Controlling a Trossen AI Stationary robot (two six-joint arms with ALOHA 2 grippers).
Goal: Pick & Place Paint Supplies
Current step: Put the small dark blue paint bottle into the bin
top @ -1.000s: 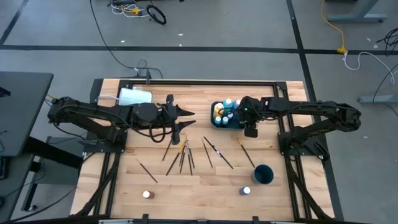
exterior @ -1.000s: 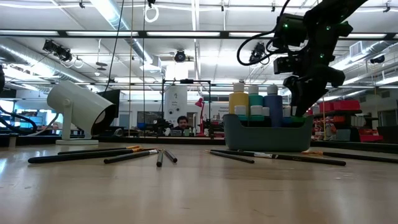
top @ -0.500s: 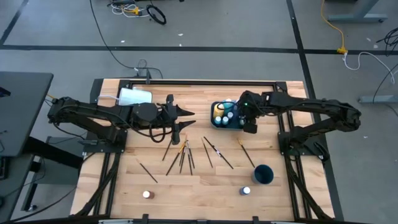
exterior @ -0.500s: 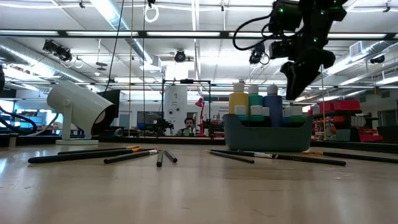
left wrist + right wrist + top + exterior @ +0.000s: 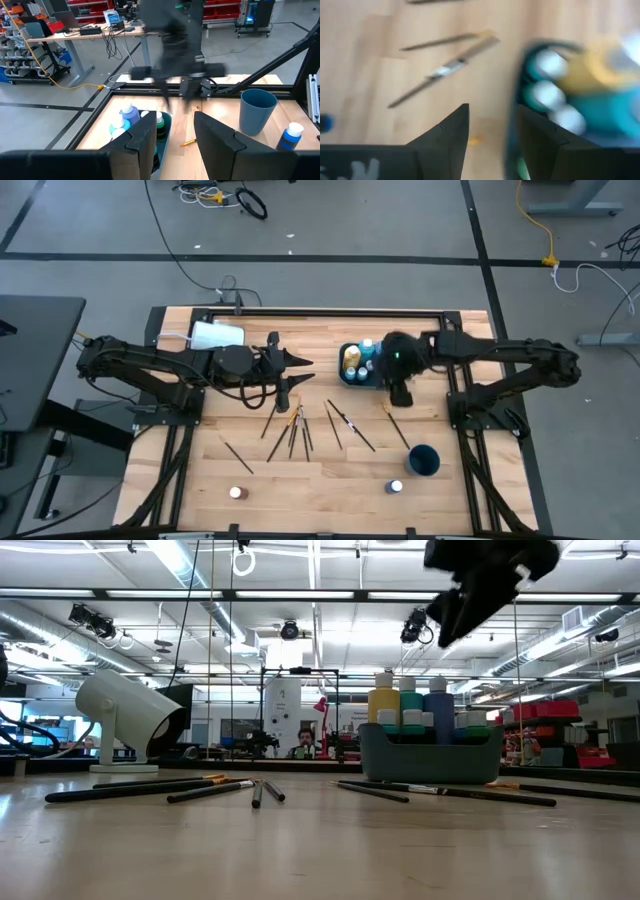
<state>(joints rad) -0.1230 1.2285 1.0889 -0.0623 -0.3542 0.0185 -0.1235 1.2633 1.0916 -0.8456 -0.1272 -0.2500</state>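
Several brushes (image 5: 295, 428) lie beside blue cup (image 5: 423, 460).

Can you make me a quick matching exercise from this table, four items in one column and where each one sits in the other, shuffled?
Items:
1. tall yellow bottle
2. blue cup
3. white lamp
4. right gripper

Places:
A. standing on its base at the table's far left corner
B. raised just beside the caddy
C. standing in the caddy
D. upright on the wood near the front right

Pairs: 1-C, 2-D, 3-A, 4-B
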